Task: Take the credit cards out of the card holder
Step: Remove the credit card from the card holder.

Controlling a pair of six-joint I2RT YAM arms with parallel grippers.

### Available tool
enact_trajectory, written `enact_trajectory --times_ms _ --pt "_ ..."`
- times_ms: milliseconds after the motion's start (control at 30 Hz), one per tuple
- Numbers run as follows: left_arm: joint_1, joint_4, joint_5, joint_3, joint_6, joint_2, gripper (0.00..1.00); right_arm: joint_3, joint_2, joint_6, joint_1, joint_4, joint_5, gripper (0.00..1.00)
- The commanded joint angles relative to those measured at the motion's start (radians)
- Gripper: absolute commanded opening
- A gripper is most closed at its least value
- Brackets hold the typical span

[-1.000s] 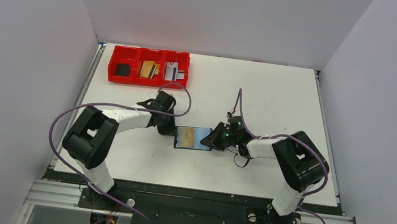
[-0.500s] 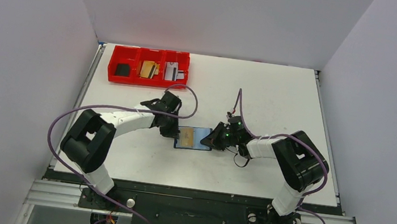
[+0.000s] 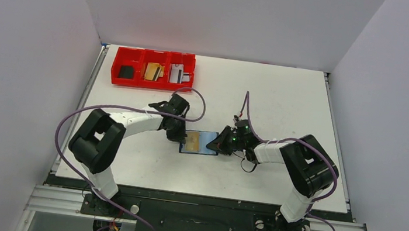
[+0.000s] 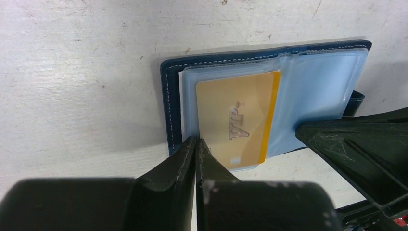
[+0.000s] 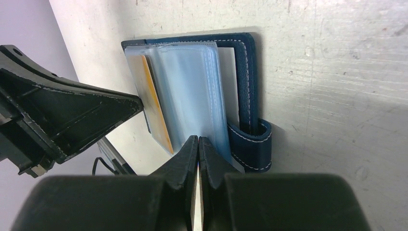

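Note:
The card holder [image 3: 203, 145] lies open on the table between my arms, its navy cover [image 4: 171, 110] and strap tab [image 5: 252, 144] showing. A tan-gold credit card [image 4: 235, 120] sits in a clear sleeve on top of it. My left gripper [image 4: 196, 141] is shut, its tips resting on the sleeve's near left corner beside that card; nothing shows between the jaws. My right gripper [image 5: 198, 139] is shut too, its tips on the stack of clear sleeves [image 5: 192, 91] at the holder's other side. In the top view the left gripper [image 3: 183, 139] and the right gripper [image 3: 214, 147] flank the holder.
A red three-compartment tray [image 3: 152, 84] stands at the table's back left. It holds a black card [image 3: 127, 71], a gold card [image 3: 151, 72] and a silvery card [image 3: 179, 75]. White walls close in three sides of the table.
My left arm has shifted only slightly right, its shut gripper still at the holder's left edge. The right arm and the holder have not moved.

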Motion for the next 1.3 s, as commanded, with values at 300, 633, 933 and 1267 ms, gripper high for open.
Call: enact_trajectory --times_ms 300,633,933,1267 --pt "-0.037 0.028 0.018 0.083 0.006 0.067 0.00 -0.016 0.052 -0.025 -0.005 -0.010 0.048 0.00" --pt "-0.047 0.005 -0.019 0.078 -0.020 0.119 0.00 -0.018 0.011 -0.019 -0.008 0.021 0.035 0.08" --pt "-0.047 0.019 -0.022 0.052 -0.036 0.135 0.00 0.016 0.003 0.003 -0.008 0.077 0.003 0.16" --pt "-0.047 0.026 -0.011 0.046 -0.039 0.142 0.00 0.032 0.051 0.034 0.010 0.140 -0.016 0.16"
